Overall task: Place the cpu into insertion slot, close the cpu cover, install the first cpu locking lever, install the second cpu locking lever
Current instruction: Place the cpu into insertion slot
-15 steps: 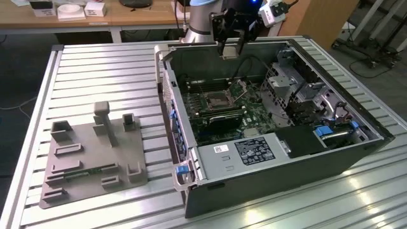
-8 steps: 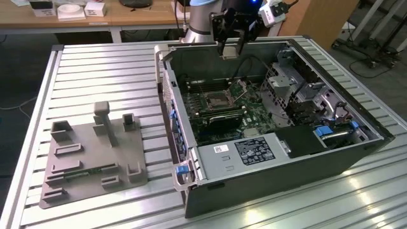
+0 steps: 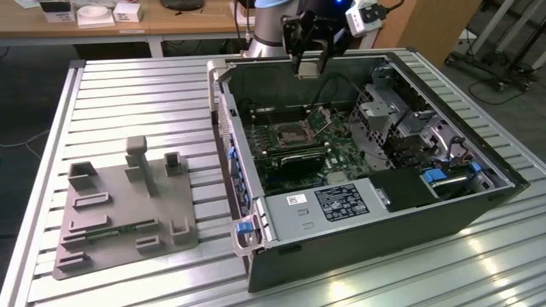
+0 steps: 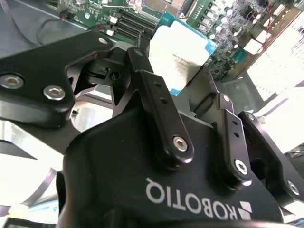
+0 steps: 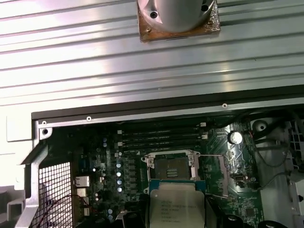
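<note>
- One slatted aluminium table [image 3: 119, 89] is seen, ribbed and shiny.
- One grey moulded fixture plate [image 3: 128, 211] lies on it at the exterior view's left, matt, with upright posts and shallow pockets.
- One open computer case [image 3: 358, 236] lies to the right of the plate. It has dark metal walls, and a green motherboard [image 3: 341, 160] is exposed inside.
- One insertion slot [image 3: 290, 135] is set in the motherboard, square, with a dark centre and a silver metal rim. In the first wrist view it lies uncovered [image 5: 171, 166], with long narrow black memory slots [image 5: 161, 137] just beyond it.
- One black gripper [image 3: 308, 67] is carried by the arm over the far end of the case, above the motherboard.
- Two black fingers [image 4: 159, 109] are drawn in close and clamped on the edges of the cpu [image 4: 183, 52].
- One cpu is counted, flat and square, with a silvery-grey metal top and a blue-green border. It is held in the air, apart from the insertion slot, and appears close to the slot's rim in the first wrist view [image 5: 176, 209].
</note>
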You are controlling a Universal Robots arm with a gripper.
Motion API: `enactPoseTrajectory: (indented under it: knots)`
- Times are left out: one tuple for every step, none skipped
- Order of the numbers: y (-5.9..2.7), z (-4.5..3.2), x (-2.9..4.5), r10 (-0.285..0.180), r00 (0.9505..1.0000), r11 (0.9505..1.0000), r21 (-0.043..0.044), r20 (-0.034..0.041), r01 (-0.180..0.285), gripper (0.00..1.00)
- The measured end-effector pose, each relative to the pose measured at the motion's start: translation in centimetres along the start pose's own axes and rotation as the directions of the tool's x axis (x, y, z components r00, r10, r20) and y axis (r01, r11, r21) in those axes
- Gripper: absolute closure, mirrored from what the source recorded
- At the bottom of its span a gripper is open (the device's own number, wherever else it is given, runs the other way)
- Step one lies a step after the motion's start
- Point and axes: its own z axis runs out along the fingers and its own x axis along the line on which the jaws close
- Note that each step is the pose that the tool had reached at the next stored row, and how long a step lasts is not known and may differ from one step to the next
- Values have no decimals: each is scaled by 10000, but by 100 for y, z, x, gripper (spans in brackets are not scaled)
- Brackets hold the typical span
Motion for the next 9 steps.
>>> enactPoseTrajectory:
  knots:
    - [0,0,1,124,9999,9999,-3,11,-124,45]
    - [0,1,2,224,9997,9997,-5,20,-224,45]
    - [-1,1,5,305,9995,9995,-6,26,-305,45]
    - [-1,1,9,349,9994,9994,-8,31,-349,45]
    - [-1,1,11,362,9993,9993,-7,32,-362,45]
    - [-2,1,12,364,9993,9993,-8,33,-364,45]
    - [-2,1,12,364,9993,9993,-9,33,-364,45]
    - [-2,1,12,366,9993,9993,-8,33,-366,45]
    - [-2,1,13,367,9993,9993,-8,33,-367,45]
